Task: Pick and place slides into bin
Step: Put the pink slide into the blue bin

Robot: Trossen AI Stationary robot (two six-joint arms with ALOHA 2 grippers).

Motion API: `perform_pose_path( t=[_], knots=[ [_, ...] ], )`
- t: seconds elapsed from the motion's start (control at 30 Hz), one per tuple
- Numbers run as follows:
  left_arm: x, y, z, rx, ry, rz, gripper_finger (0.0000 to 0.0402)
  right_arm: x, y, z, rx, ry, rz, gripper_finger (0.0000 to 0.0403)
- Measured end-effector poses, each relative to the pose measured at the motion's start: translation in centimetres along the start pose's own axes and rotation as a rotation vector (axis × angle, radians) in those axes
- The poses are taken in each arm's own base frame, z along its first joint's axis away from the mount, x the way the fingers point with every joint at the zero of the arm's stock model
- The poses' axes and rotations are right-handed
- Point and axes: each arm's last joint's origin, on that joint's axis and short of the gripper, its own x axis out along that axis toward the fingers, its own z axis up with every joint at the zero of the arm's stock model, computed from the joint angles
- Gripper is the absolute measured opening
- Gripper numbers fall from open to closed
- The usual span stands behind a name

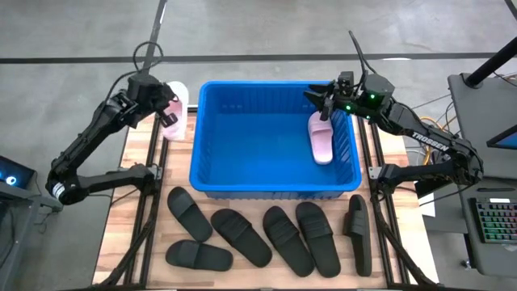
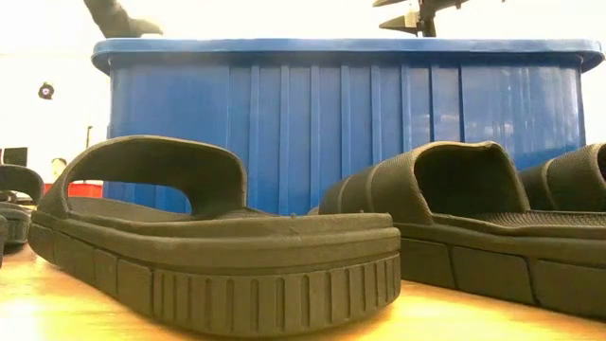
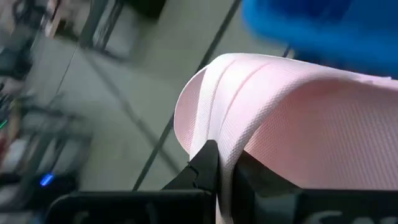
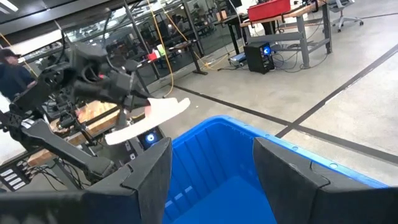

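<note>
I have the left hand (image 1: 167, 115) pinching a pale pink slide (image 1: 174, 113) by its edge, held in the air just outside the blue bin (image 1: 212, 174), while my right hand (image 1: 326, 103) hangs with fingers spread and empty over the bin's opposite end, above a second pink slide (image 1: 321, 137) already lying inside. Six black slides (image 1: 287, 237) wait on the worktop (image 1: 133, 214) beside the bin. The thin edge grip could let the slide swing or slip, striking the rim and dropping outside.

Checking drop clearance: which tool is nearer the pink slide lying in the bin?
Right. The right tool hangs open just above the pink slide in the bin; the left tool, gripping another pink slide, is outside the bin's left wall.
</note>
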Motion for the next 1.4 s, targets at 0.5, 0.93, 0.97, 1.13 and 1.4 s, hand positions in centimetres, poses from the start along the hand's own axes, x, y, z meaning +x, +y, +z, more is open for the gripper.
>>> perform_pose_path(
  t=[0.5,0.93,0.97,1.13,1.4],
  knots=[
    [1.3,-1.2,6.6,-0.033,-0.181,-0.093,0.0000,0.0,-0.1,0.0,-0.001,-0.001,-0.003,0.0215],
    [1.9,-3.7,14.6,0.002,-0.299,-0.122,0.0000,-0.1,-0.6,0.3,-0.114,-0.033,-0.105,0.0215],
    [1.8,-3.9,15.3,0.005,-0.308,-0.116,0.0000,-0.2,-0.8,0.4,-0.114,-0.046,-0.144,0.0215],
    [1.4,-5.7,19.0,0.032,-0.329,-0.089,0.0000,-1.5,-1.4,1.2,-0.113,-0.084,-0.176,0.0215],
    [1.5,-7.8,23.2,0.045,-0.349,-0.040,0.0000,-4.4,-1.5,2.1,-0.126,-0.022,-0.127,0.0215]
  ],
)
